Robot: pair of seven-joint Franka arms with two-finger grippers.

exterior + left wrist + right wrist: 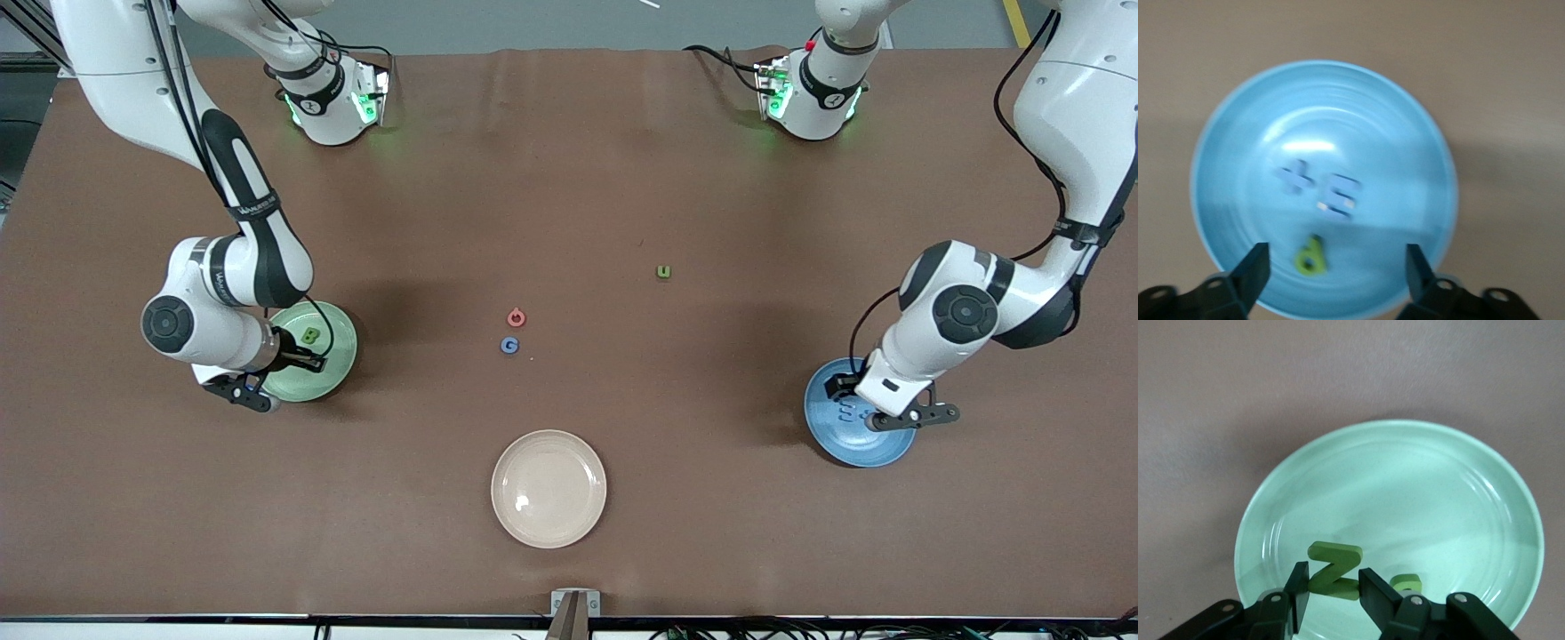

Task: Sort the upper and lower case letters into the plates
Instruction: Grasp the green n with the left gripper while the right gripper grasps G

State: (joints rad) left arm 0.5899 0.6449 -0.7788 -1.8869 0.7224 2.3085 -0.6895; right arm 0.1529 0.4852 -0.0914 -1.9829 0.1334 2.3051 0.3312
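My right gripper (1333, 588) is shut on a green N (1335, 571) just over the mint green plate (1305, 467). A green B (1408, 584) lies in that plate beside it and also shows in the front view (309, 335). My left gripper (1338, 267) is open and empty over the blue plate (1425, 127). That plate holds a blue x (1296, 177), a blue m (1340, 197) and a small green letter (1310, 255). On the bare table lie a red ring letter (516, 317), a blue G (509, 346) and a small green letter (663, 272).
A cream-beige plate (548, 488) stands empty near the table's front edge, nearer the camera than the blue G. The mint plate (342, 342) is toward the right arm's end and the blue plate (836, 440) toward the left arm's end.
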